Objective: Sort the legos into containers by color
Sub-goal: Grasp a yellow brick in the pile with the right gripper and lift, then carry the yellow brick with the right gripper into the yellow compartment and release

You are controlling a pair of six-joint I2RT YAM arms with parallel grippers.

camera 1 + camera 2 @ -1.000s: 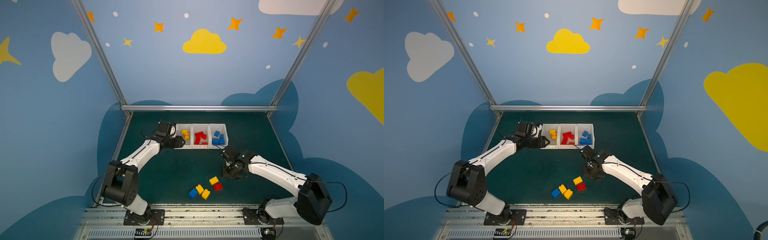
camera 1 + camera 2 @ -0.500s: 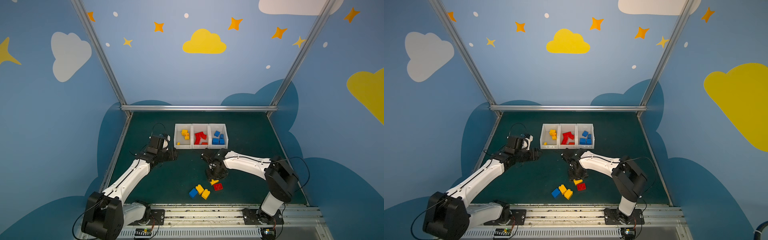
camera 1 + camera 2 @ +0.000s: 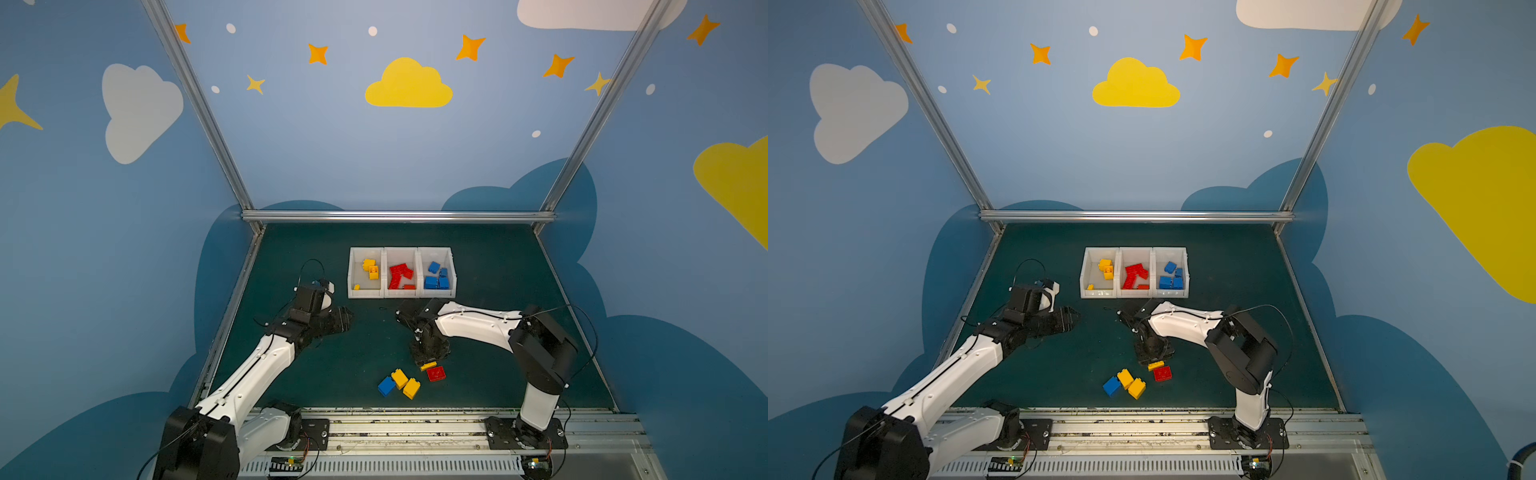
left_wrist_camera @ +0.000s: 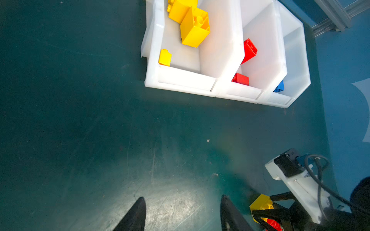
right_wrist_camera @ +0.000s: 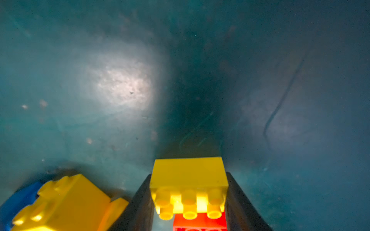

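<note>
Right gripper (image 5: 189, 200): jaws pinching a yellow brick (image 5: 189, 176) from both sides, studs facing the wrist camera, down at the green mat (image 3: 490, 374). Red brick (image 3: 435, 373) just near of the held piece, touching or almost so. Left of that, a cluster of two yellow bricks (image 3: 405, 383) and a blue brick (image 3: 386, 386) side by side near the front edge.

Left gripper (image 4: 182, 214): jaws spread, nothing between them, over bare mat left of centre. Far of both, three white bins (image 3: 402, 294) in a row: yellow pieces in the left, red in the middle, blue in the right.
</note>
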